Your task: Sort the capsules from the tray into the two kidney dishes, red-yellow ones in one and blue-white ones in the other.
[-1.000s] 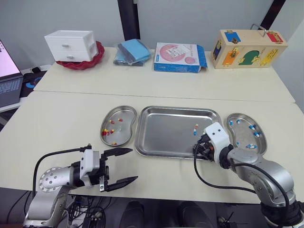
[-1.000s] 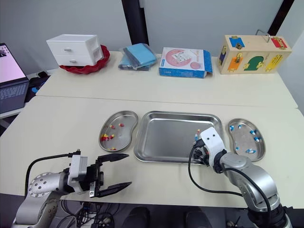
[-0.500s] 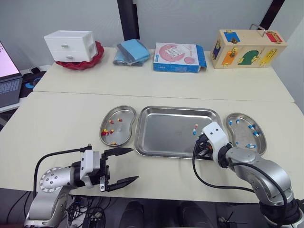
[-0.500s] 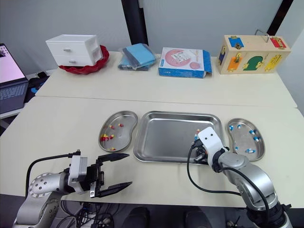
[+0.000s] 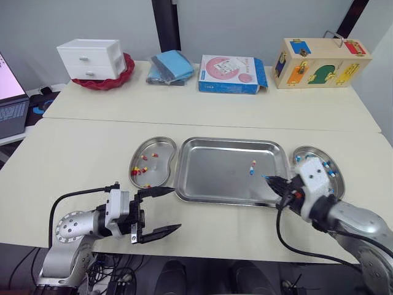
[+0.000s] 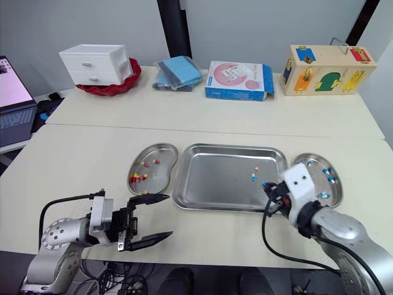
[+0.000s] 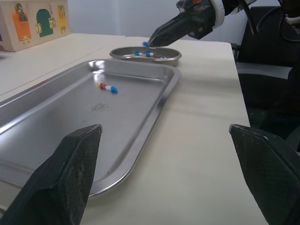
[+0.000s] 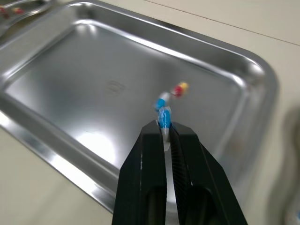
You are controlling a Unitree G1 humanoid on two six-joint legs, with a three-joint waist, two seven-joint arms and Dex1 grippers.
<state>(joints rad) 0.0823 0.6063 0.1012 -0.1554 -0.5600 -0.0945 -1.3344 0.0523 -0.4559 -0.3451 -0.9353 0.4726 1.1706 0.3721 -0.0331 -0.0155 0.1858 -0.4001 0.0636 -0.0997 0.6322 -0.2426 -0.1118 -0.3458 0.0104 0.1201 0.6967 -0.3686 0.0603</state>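
Pinching a blue-white capsule (image 8: 164,119) between tightly closed fingertips, the right gripper (image 5: 270,180) hovers above the right end of the tray (image 5: 209,175), right of centre in the head view. Two loose capsules (image 5: 252,166) lie just beyond it. At lower left, the left gripper (image 5: 161,212) gapes wide, holding nothing.

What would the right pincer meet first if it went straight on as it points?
Likely the tray floor, just by the loose blue-white capsule and red-yellow capsule. The right pincer, shut on a held capsule, angles down toward them; depth is unclear.
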